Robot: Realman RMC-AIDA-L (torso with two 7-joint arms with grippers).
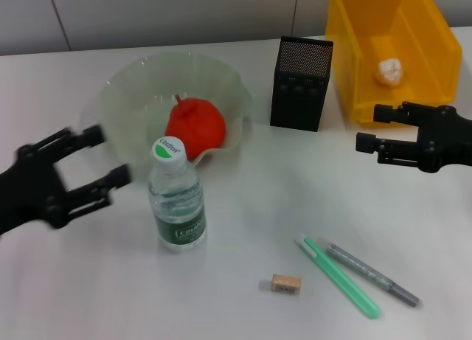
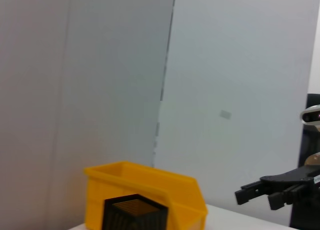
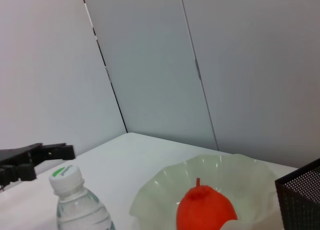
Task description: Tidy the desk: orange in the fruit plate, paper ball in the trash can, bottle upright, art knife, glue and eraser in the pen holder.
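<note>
eraser (image 1: 285,283) right of bottle (image 1: 177,200) | small, stiff, light; pinch long sides | left gripper (image 1: 96,163), right gripper (image 1: 377,127) spread wide, empty

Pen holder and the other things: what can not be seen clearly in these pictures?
- Pen holder: the head view shows only its mesh walls, so its contents are hidden.
- Left gripper: motion-blurred in the head view.
- Bottle: lower part cut off by the right wrist view's edge.
- Green pen-like tool and grey one: too small to identify.
</note>
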